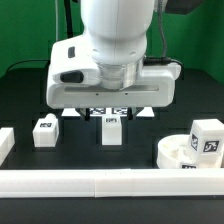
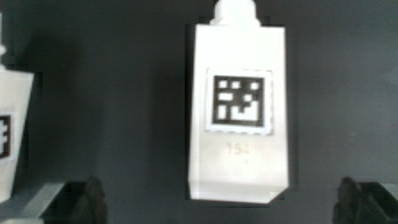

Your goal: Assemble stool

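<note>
One white leg (image 2: 240,110) with a square tag lies lengthwise on the black table, its peg end pointing away from my fingers. My gripper (image 2: 219,203) hangs open above its near end, with a dark fingertip (image 2: 71,200) well clear on each side. In the exterior view this leg (image 1: 111,129) sits right under the gripper (image 1: 111,116). A second leg (image 1: 44,132) lies towards the exterior view's left and shows at the wrist view's edge (image 2: 13,125). The round seat (image 1: 178,152) rests at the exterior view's right with a third leg (image 1: 207,135) on it.
A long white border bar (image 1: 100,184) runs along the front, and another piece (image 1: 5,145) stands at the exterior view's left. The marker board (image 1: 108,110) lies behind the middle leg, mostly hidden by the arm.
</note>
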Tool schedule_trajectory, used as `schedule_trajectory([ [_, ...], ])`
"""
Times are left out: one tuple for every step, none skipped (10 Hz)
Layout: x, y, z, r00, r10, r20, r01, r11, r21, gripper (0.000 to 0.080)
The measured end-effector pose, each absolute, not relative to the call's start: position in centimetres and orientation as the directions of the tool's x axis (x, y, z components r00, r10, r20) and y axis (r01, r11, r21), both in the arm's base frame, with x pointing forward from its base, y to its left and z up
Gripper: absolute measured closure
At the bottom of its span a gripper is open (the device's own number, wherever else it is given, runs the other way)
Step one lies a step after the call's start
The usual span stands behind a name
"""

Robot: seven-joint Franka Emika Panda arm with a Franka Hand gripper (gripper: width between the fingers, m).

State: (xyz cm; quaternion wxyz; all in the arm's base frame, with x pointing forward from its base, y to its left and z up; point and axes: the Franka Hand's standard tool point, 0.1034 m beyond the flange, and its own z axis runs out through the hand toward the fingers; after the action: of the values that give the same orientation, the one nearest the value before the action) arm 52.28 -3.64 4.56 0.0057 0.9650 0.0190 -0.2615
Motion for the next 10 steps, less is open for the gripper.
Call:
schedule_trajectory([
  [52.2,-3.6,4.5,0.862,0.034,-0.506,0.040,-0.999,0.001,0.0150],
  [52.2,-3.6,4.5,0.862,0.034,-0.506,0.040,-0.999,0.001,0.0150],
  [51.9,-3.5,4.4,0.849,0.034,-0.527,0.040,-0.999,-0.001,0.0150],
  [51.9,-3.4,4.1,0.846,0.037,-0.532,0.042,-0.999,-0.001,0.0150],
  [51.1,-3.3,4.1,0.806,0.035,-0.591,0.039,-0.999,-0.006,0.0150],
  [50.8,-3.3,4.1,0.756,0.034,-0.654,0.037,-0.999,-0.010,0.0150],
  [50.9,-3.2,3.8,0.716,0.033,-0.698,0.037,-0.999,-0.010,0.0150],
  [51.0,-3.1,3.1,0.689,0.034,-0.724,0.039,-0.999,-0.009,0.0150],
  [50.9,-3.1,2.6,0.670,0.033,-0.742,0.040,-0.999,-0.008,0.0150],
  [51.0,-3.1,2.1,0.676,0.032,-0.736,0.041,-0.999,-0.006,0.0150],
])
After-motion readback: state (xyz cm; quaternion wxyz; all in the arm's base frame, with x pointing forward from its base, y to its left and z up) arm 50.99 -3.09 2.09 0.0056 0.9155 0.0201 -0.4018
